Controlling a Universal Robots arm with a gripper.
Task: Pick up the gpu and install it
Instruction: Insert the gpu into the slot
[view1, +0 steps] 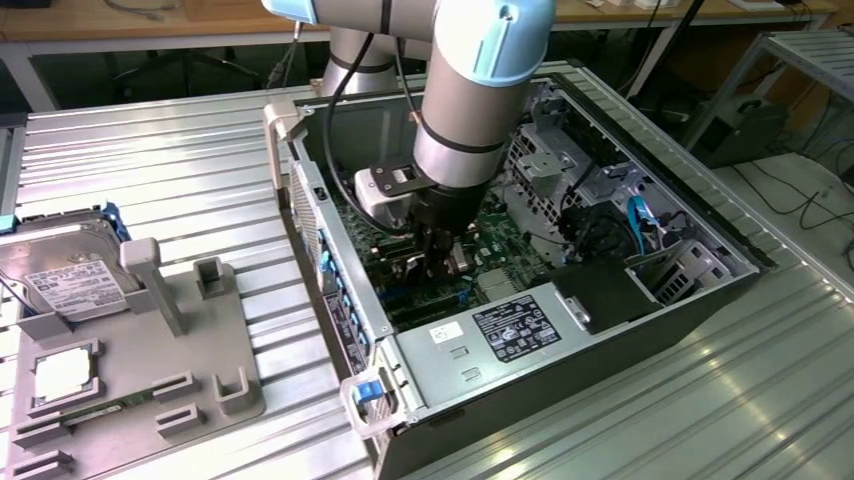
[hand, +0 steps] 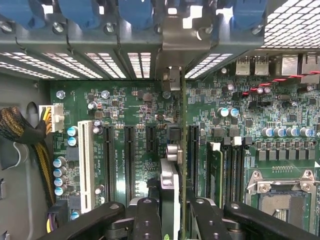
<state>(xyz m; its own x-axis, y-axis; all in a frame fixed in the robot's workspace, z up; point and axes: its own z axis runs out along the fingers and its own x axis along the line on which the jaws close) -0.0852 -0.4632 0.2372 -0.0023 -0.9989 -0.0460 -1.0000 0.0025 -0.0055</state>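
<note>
**GPU Held Edge-On Inside the Case**

I take the open black computer case (view1: 707, 262) as my landmark. Outside it, toward the exterior view's left, I see a silver boxy hard drive (view1: 60, 275) on a grey fixture tray (view1: 200, 370). Inside the case, the black two-finger gripper (hand: 172, 210) is clamped on the thin black gpu (hand: 172, 165), which stands upright on edge over the green motherboard (hand: 135, 100), its silver bracket (hand: 172, 65) against the case's slotted rear wall.
</note>
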